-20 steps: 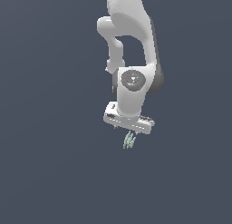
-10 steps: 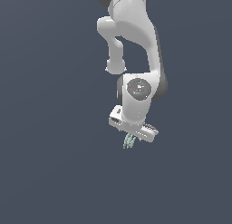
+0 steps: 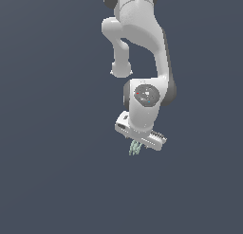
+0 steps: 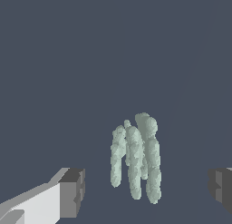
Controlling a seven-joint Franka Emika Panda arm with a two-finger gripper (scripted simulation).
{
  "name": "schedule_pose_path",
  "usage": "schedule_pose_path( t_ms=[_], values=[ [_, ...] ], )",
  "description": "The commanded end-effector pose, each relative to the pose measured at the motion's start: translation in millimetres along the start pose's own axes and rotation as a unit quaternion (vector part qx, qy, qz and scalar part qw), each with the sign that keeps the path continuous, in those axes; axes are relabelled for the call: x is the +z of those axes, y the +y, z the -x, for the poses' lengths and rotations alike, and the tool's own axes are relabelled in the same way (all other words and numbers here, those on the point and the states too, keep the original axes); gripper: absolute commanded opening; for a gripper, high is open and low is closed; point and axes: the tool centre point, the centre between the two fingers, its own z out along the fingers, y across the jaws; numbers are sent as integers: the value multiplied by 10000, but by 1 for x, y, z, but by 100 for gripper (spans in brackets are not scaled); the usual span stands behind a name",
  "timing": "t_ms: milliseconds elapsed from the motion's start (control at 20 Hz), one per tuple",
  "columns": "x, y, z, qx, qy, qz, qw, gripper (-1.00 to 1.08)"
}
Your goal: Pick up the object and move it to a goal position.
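You have the white arm [image 3: 142,43] reaching down from the top of the exterior view, its wrist tilted so the gripper [image 3: 137,144] slants lower toward the exterior view's right. The jaws stand wide apart; in the wrist view each dark pad [image 4: 74,192] sits well clear of the object [image 4: 135,157]. That pale grey-green lumpy cluster lies between them, untouched, just under the hand, against plain dark grey
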Motion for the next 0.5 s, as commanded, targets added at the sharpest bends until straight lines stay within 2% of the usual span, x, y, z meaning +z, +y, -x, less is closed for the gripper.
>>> schedule_pose_path(
  t_ms=[0, 450],
  values=[
    [5, 0, 0, 4, -3, 2, 10000, 100],
    [46, 1, 1, 20, -1, 2, 10000, 100]
  ],
)
